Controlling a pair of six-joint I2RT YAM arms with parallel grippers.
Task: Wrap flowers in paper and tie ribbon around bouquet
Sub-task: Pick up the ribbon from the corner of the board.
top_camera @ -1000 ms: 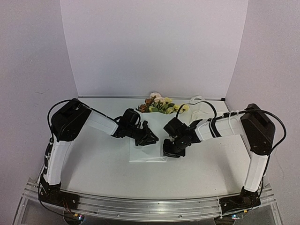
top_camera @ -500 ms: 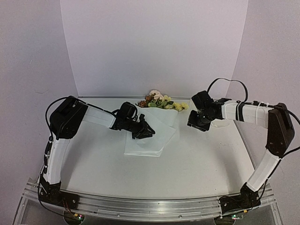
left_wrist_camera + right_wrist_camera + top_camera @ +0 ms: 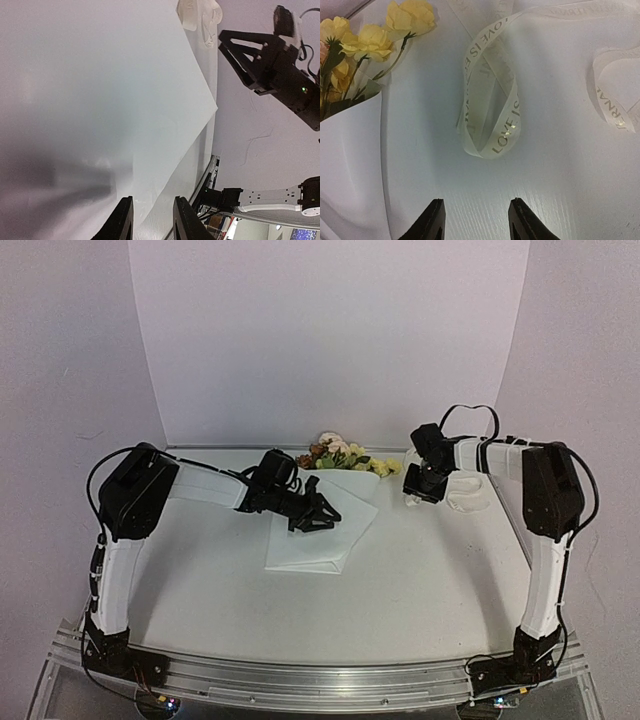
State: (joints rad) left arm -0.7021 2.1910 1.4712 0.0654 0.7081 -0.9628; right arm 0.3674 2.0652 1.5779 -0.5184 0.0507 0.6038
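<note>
The flowers (image 3: 340,455) lie at the back of the table, their blooms sticking out of the folded white paper (image 3: 320,540), which forms a flat cone-shaped bouquet. My left gripper (image 3: 322,517) hovers low over the paper's upper part. In the left wrist view the left gripper (image 3: 153,200) stands slightly open, with the paper (image 3: 100,100) edge running beneath it and nothing between the fingers. My right gripper (image 3: 418,490) is at the back right, just by the cream ribbon (image 3: 462,492). It shows open (image 3: 477,201) a little short of a ribbon (image 3: 490,115) loop, with yellow flowers (image 3: 370,40) to the left.
A white backdrop panel (image 3: 330,340) stands right behind the flowers, with purple walls on both sides. An aluminium rail (image 3: 300,680) runs along the near edge by the arm bases. The right arm (image 3: 270,65) shows at the top right in the left wrist view.
My right arm swung away from the paper's middle to the back right over the ribbon, and its jaws opened. The paper's right side now lies folded over. My left gripper slid slightly right and opened a little.
</note>
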